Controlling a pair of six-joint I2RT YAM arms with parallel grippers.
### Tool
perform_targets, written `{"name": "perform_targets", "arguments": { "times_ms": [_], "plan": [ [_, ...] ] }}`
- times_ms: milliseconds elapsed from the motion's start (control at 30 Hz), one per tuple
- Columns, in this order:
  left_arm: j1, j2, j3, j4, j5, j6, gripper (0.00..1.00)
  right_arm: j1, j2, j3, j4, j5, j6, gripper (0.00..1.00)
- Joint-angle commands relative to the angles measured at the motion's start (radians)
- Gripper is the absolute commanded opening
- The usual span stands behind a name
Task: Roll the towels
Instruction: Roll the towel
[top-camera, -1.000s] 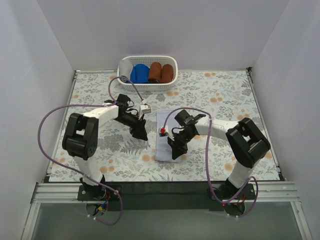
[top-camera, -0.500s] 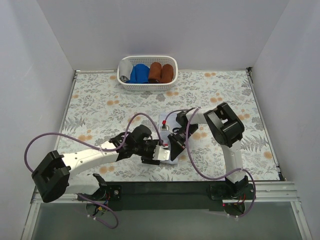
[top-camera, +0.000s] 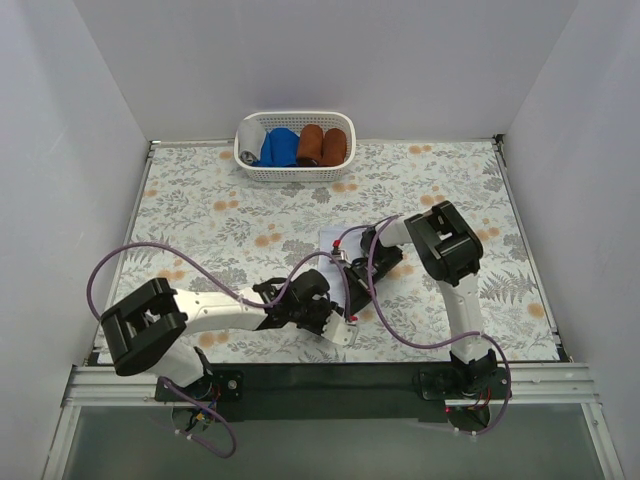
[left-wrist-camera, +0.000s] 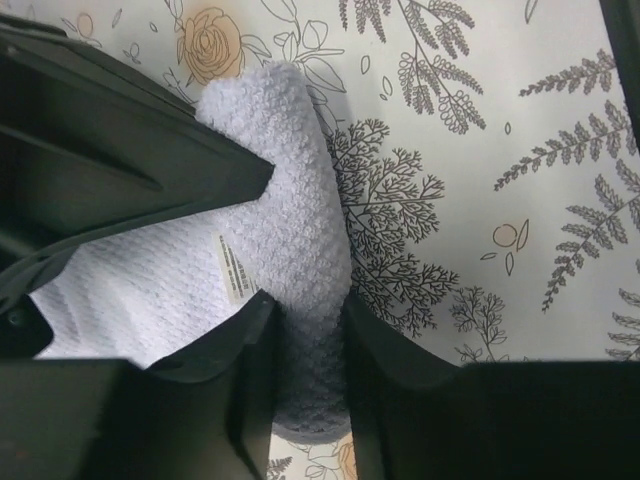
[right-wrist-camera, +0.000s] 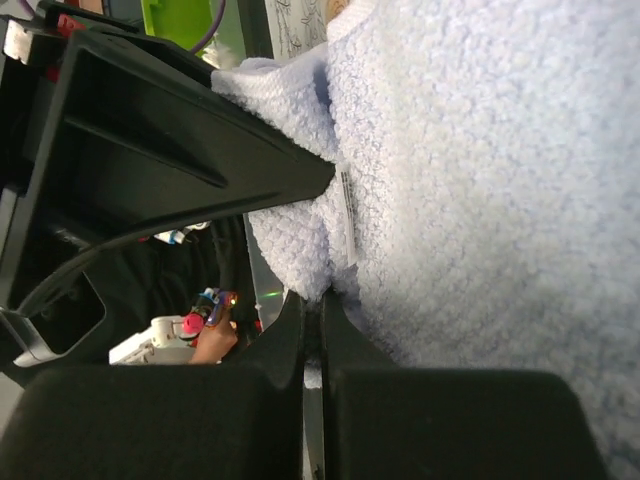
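Observation:
The pale blue-lavender towel (top-camera: 327, 238) lies at the table's middle, mostly hidden under both arms. In the left wrist view the towel (left-wrist-camera: 290, 200) has a rolled fold, and my left gripper (left-wrist-camera: 308, 305) is closing on that fold. My left gripper (top-camera: 336, 318) sits at the towel's near end. My right gripper (top-camera: 350, 275) is over the towel. In the right wrist view my right gripper (right-wrist-camera: 322, 300) is shut on a thin edge of the towel (right-wrist-camera: 480, 180) beside its label. A grey cloth (top-camera: 247, 148) shows at the basket's left end.
A white basket (top-camera: 292, 172) stands at the back centre, holding a bright blue roll (top-camera: 282, 146) and two rust-brown rolls (top-camera: 322, 146). Purple cables loop from both arms over the floral table cover. White walls enclose three sides.
My left arm has swung down from the table's left-middle to the near edge and reached right onto the towel. My right arm has folded in over the towel.

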Motion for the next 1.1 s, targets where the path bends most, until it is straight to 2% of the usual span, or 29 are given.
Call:
{"name": "perform_targets", "arguments": {
  "times_ms": [0, 33, 67, 167, 267, 367, 500, 600, 667, 733, 833, 967, 1067],
  "plan": [
    [-0.007, 0.035, 0.038, -0.061, 0.01, -0.014, 0.21, -0.032, 0.011, 0.028, 0.071, 0.174, -0.014, 0.03],
    [-0.007, 0.049, 0.048, -0.087, 0.046, -0.018, 0.18, -0.04, -0.003, 0.032, 0.073, 0.198, -0.005, 0.08],
    [-0.007, 0.055, 0.054, -0.127, 0.065, -0.04, 0.16, -0.058, -0.036, 0.043, 0.074, 0.21, 0.004, 0.18],
    [0.0, 0.089, 0.1, -0.205, 0.146, -0.063, 0.1, -0.127, -0.133, 0.071, 0.079, 0.246, 0.038, 0.3],
    [0.038, 0.156, 0.16, -0.293, 0.241, -0.118, 0.06, -0.198, -0.243, 0.083, 0.114, 0.309, 0.079, 0.36],
    [0.112, 0.236, 0.25, -0.398, 0.335, -0.144, 0.04, -0.241, -0.361, 0.053, 0.169, 0.382, 0.096, 0.37],
    [0.227, 0.437, 0.403, -0.585, 0.558, -0.144, 0.04, -0.261, -0.535, -0.047, 0.241, 0.436, 0.096, 0.37],
    [0.304, 0.535, 0.501, -0.687, 0.64, -0.118, 0.03, -0.259, -0.728, -0.199, 0.356, 0.529, 0.11, 0.37],
    [0.331, 0.627, 0.551, -0.725, 0.646, -0.095, 0.03, -0.252, -0.864, -0.317, 0.419, 0.585, 0.112, 0.37],
    [0.348, 0.69, 0.621, -0.771, 0.656, -0.094, 0.02, -0.229, -0.934, -0.371, 0.429, 0.605, 0.104, 0.38],
    [0.384, 0.793, 0.699, -0.836, 0.668, -0.077, 0.02, -0.119, -1.014, -0.426, 0.435, 0.677, 0.086, 0.4],
    [0.424, 0.873, 0.752, -0.879, 0.702, -0.06, 0.04, 0.101, -0.977, -0.423, 0.485, 0.793, 0.078, 0.44],
    [0.442, 0.904, 0.778, -0.914, 0.722, -0.048, 0.06, 0.213, -0.921, -0.397, 0.542, 0.875, 0.061, 0.48]
  ]
}}
